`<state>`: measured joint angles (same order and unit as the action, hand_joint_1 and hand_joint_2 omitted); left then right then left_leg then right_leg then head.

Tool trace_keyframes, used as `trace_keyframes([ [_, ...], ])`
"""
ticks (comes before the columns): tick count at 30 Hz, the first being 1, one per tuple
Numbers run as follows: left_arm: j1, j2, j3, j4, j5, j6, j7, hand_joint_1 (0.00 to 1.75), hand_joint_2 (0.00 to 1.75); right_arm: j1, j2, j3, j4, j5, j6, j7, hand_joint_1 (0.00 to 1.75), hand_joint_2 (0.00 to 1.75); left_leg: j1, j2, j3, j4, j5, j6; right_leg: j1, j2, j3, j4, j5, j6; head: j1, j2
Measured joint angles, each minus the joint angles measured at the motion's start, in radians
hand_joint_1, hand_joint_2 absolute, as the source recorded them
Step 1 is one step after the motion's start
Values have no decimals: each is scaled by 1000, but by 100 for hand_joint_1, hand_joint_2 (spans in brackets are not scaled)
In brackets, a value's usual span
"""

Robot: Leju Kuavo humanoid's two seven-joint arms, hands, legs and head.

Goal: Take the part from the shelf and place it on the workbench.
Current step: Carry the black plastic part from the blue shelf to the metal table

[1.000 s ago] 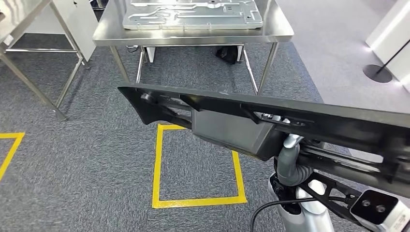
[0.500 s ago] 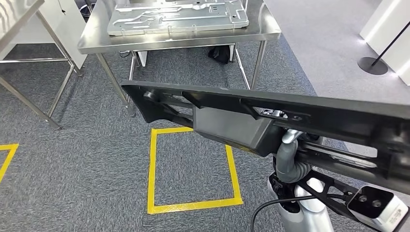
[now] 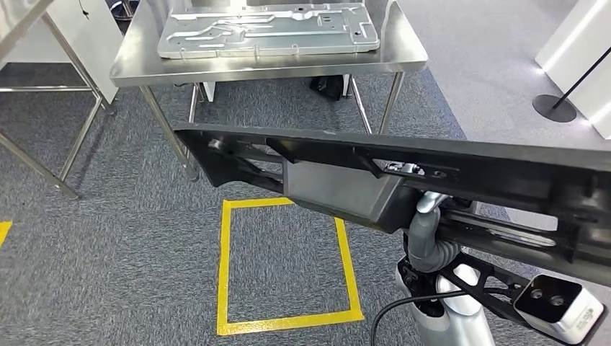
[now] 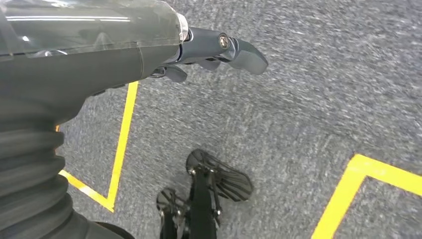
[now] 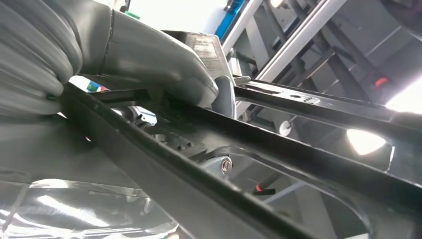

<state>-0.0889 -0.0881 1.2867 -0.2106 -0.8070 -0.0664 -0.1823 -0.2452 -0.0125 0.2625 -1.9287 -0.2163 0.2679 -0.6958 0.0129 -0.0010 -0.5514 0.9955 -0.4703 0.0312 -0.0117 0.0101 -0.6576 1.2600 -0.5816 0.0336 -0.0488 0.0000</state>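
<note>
In the head view, a long black part (image 3: 403, 180) stretches across the picture, held up off the grey carpet, well short of the steel workbench (image 3: 274, 65) ahead. A silver stamped plate (image 3: 270, 29) lies flat on the workbench top. On the carpet between the workbench and the robot lies a yellow taped square (image 3: 284, 267), which the part partly crosses over. Under the part's near side the right arm rises to meet it, a grey ribbed cuff just below the part.

In the left wrist view, the left hand (image 4: 209, 50) hangs over the carpet with nothing in it, its dark fingers (image 4: 244, 50) loosely curled with their tips apart, above yellow tape lines.

In the right wrist view, the right hand (image 5: 164, 64) grips the part (image 5: 259, 164), its thick grey thumb (image 5: 225, 97) pressed down on the part's black rail.
</note>
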Motion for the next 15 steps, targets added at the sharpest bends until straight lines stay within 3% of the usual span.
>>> trace_keyframes([
  [2,2,0,0,0,0,0,0,0,175,2,0,0,1,0,-2,0,175,175,1,-1,28,0,-23,-4,-4,-2,-57,25,-29,4,0,0],
  [3,2,0,0,0,-1,0,0,0,175,2,0,0,1,0,-2,0,175,175,3,-2,46,0,-36,-7,-5,-4,-64,-3,-15,6,0,0],
  [4,3,0,0,0,-1,0,-1,0,175,2,0,0,1,0,-3,0,175,175,4,-2,64,0,-50,-11,-7,-7,-59,-56,24,8,0,0],
  [6,3,0,0,0,-1,0,-1,0,175,3,-1,0,2,1,-3,0,175,175,5,-3,92,2,-77,-20,-8,-15,-42,-170,139,5,0,0],
  [7,2,0,0,0,-1,0,-2,0,175,4,-1,1,2,1,-4,0,175,175,5,-2,101,0,-89,-27,-5,-18,-36,-202,177,-2,0,0],
  [8,1,0,0,0,-1,0,-2,0,175,4,-2,1,2,1,-4,0,175,175,4,-1,110,1,-96,-34,-3,-18,-33,-218,194,-11,0,0],
  [10,-2,0,0,0,-1,1,-4,0,175,4,-3,2,2,2,-5,0,175,175,4,3,123,8,-97,-47,0,-12,-16,-222,180,-30,0,0],
  [12,-7,-1,0,0,-1,1,-5,0,175,2,-3,3,0,2,-6,0,175,175,7,3,103,69,-85,-55,-1,-9,13,-231,165,-45,0,0],
  [14,-8,-2,0,0,-1,1,-5,0,175,0,-3,6,1,2,-12,4,175,175,8,3,29,187,-106,-60,1,-7,38,-235,147,-55,0,0],
  [15,-6,-2,0,0,-1,1,-5,0,175,1,-3,8,4,3,-16,10,175,175,8,3,-17,241,-137,-61,2,-5,49,-236,137,-58,0,0],
])
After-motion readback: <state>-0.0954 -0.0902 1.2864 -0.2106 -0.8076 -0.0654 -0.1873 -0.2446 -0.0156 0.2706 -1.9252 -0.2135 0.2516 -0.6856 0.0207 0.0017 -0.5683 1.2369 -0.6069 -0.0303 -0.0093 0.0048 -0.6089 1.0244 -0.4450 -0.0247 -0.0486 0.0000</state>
